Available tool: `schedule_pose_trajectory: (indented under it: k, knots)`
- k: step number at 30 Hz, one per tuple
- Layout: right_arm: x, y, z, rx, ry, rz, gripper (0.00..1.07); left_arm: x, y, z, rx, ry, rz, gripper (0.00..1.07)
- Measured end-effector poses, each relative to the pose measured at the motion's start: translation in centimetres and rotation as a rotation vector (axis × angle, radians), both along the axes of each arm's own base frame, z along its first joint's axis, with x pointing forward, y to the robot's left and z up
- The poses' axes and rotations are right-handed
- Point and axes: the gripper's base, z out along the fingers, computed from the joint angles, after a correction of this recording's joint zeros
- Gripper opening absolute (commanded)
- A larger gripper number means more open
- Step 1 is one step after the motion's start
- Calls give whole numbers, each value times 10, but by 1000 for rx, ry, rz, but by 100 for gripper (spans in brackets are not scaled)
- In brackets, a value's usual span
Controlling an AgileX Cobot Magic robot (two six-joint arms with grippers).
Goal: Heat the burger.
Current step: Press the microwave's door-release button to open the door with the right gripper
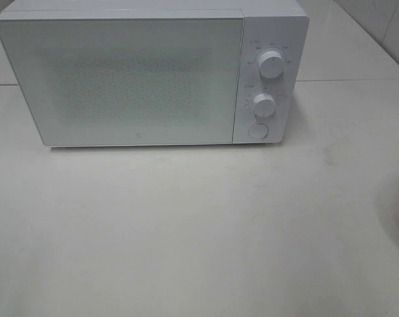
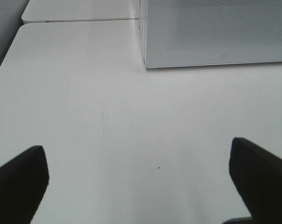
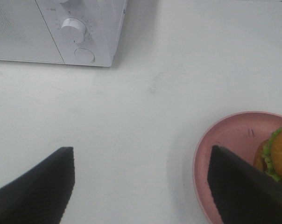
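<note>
Currently, the left hand (image 2: 138, 161) hovers over bare worktop (image 1: 186, 224), fingers spread wide with nothing between them. The microwave (image 1: 146, 79) stands at the back of the worktop. Its door (image 1: 120, 76) is closed. The control panel is to the right of the door and carries two knobs (image 1: 271, 66), one above the other, with a round button (image 1: 257, 131) below them.

The right hand (image 3: 141, 154) is also open and empty, and hangs over the worktop in front of the panel's corner. The pink plate (image 3: 225, 140) lies beside its outer finger, well apart from the microwave. In the high view only a pink blur of the plate shows at the right edge. The burger (image 3: 278, 156) sits on the plate. The wrist view shows only part of it: orange-brown bun and a green lettuce frill. The rest is cut off by the frame edge and the finger.

Handling notes (judgement):
- The burger is probably light and soft. A hard squeeze would crush the bun.
- The layers are stacked and may slide apart if tilted.
- The glossy bun may slip under the fingers.
- The safer hold is the plate rim on the near side, lifted level so the stack stays upright.
- If the burger itself is taken, close gently across the bun sides, low on the stack.

The door must be opened before loading. The button is the likely release.
</note>
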Motion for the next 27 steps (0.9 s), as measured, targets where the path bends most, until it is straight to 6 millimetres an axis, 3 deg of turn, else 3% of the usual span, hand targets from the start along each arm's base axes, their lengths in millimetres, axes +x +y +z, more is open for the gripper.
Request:
schedule_pose_trajectory:
  k: [27]
  knots:
    - [93,12,-31,7,-40,8,76,0,0,0,0,0,0,100]
